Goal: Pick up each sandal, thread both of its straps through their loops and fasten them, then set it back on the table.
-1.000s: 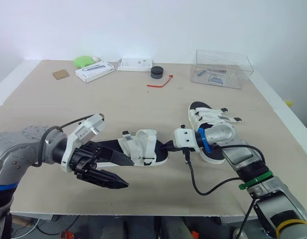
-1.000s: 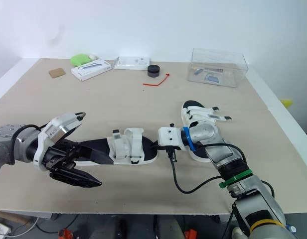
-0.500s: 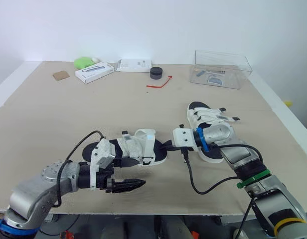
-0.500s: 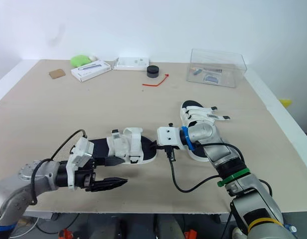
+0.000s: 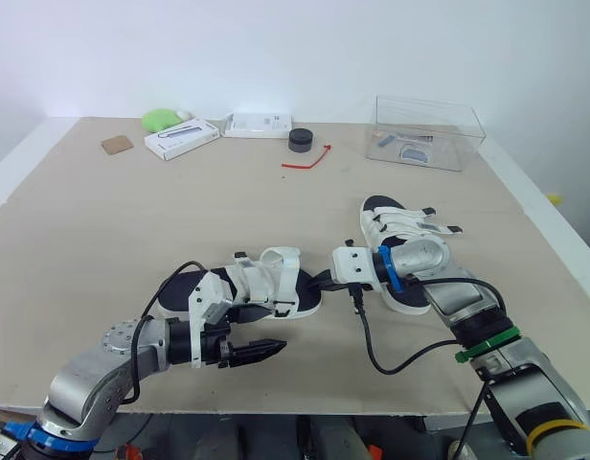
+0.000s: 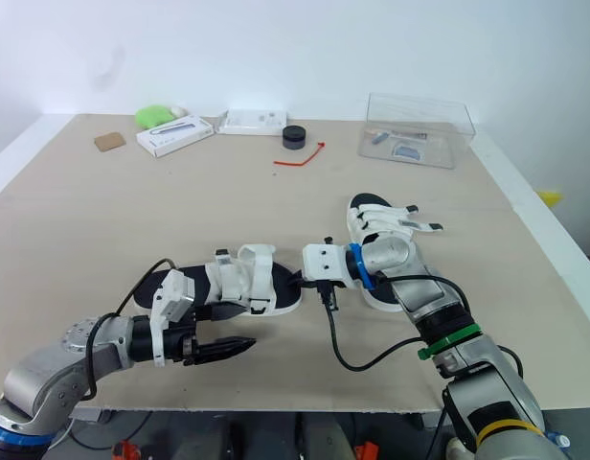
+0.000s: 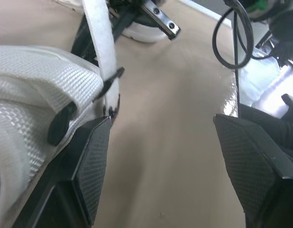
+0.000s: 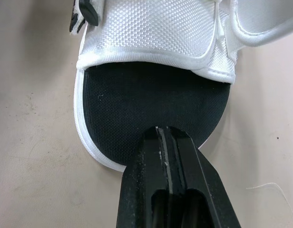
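While 2 white sandals lie on the bench [image 5: 103, 220], the near sandal [image 5: 261, 286] sits btwn 2 arms: left pincer [image 5: 266, 345] spread open just beside it, right pincer [image 5: 324, 281] clenched, tips on its sole. Far sandal [image 5: 396, 225] lies to the right.

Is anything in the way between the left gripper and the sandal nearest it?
Nothing visible. The left gripper lies open just beside the near sandal, with only bare table between them; one finger is next to a white strap.
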Robot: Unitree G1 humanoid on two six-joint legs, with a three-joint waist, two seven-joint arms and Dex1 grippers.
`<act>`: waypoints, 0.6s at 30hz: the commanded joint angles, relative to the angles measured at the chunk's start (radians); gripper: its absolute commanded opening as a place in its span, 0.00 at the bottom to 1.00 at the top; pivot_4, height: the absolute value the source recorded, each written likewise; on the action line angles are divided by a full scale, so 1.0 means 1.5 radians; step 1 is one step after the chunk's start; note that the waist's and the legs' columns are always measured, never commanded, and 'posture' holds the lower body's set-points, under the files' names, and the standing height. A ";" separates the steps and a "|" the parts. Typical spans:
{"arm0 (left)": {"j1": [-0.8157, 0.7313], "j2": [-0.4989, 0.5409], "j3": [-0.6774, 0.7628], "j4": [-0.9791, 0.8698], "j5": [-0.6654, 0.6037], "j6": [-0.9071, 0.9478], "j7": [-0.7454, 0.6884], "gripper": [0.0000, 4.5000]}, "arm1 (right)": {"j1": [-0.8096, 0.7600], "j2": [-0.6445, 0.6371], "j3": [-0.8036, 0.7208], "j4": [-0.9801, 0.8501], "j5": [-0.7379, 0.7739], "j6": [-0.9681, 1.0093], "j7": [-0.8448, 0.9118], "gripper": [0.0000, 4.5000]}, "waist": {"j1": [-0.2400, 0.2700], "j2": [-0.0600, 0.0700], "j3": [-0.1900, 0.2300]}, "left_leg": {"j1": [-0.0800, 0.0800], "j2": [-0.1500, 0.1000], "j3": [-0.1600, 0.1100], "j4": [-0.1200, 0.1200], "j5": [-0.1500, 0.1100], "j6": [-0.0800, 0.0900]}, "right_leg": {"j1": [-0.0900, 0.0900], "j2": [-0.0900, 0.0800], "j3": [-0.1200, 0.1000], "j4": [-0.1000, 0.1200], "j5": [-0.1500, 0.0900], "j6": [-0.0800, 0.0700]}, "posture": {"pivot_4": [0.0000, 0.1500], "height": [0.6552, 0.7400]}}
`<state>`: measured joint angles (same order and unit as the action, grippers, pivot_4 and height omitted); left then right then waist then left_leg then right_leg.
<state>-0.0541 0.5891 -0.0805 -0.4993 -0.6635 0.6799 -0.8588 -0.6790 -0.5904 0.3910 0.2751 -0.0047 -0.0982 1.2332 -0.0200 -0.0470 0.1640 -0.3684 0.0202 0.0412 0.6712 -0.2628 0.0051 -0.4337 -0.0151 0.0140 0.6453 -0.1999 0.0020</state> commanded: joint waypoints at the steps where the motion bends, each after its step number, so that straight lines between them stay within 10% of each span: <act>1: -0.007 -0.001 -0.004 -0.001 0.008 -0.017 -0.001 0.79 | 0.020 -0.017 0.011 0.022 -0.038 0.023 -0.001 0.00 | 0.000 0.000 0.000 | 0.000 0.000 0.000 0.000 0.000 0.000 | 0.000 0.000 0.000 0.000 0.000 0.000 | 1.00 1.00; 18: -0.013 -0.049 -0.016 0.025 0.075 -0.072 0.043 0.79 | 0.026 -0.023 0.012 0.012 -0.039 0.027 -0.002 0.00 | 0.000 0.000 0.000 | -0.001 0.000 0.000 0.000 0.000 0.000 | 0.000 0.000 0.000 0.000 0.000 0.000 | 1.00 1.00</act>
<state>-0.0735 0.5225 -0.1191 -0.4470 -0.5540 0.6049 -0.8044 -0.6711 -0.5955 0.3882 0.2583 -0.0048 -0.0840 1.2241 -0.0194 -0.0469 0.1641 -0.3693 0.0200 0.0411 0.6711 -0.2628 0.0051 -0.4344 -0.0155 0.0138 0.6452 -0.1999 0.0021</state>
